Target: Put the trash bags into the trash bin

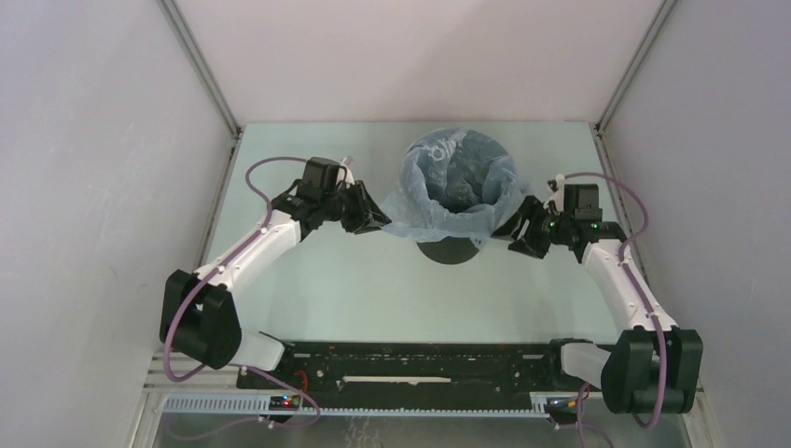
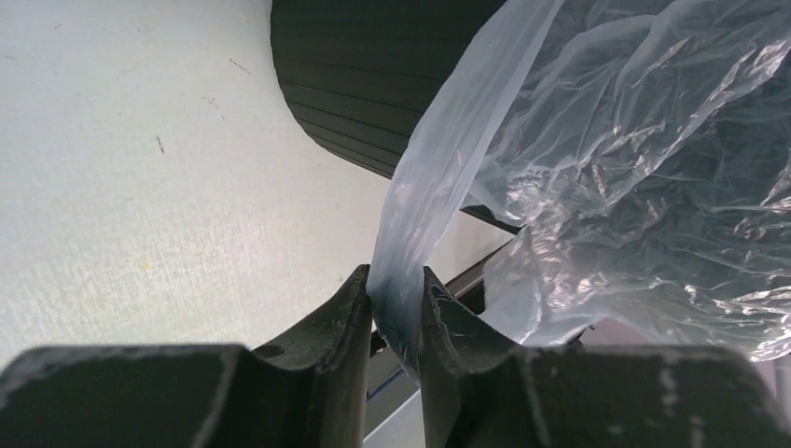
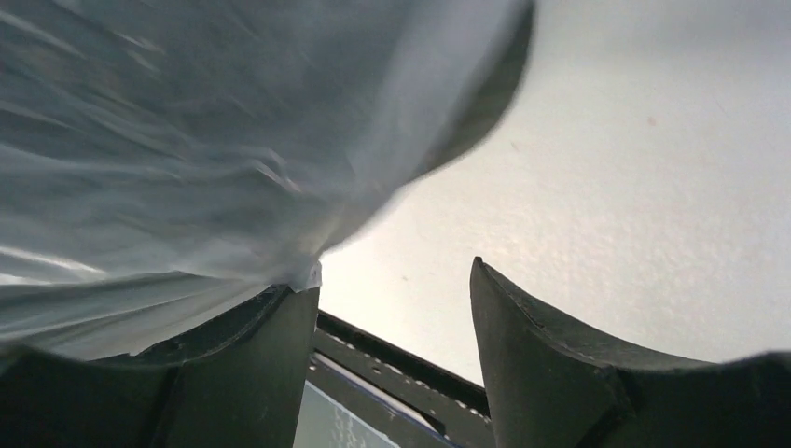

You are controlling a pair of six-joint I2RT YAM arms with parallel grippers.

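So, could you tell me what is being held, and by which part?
The left jaws pinch the trash bag by its stretched edge; the right jaws hold nothing.

trash bin (image 1: 454, 250): rim hidden under the trash bag (image 1: 420, 201), part of the wall shows
left wrist view: trash bin cut by top edge, trash bag by right edge
right wrist view: trash bag smeared with blur, folds unreadable
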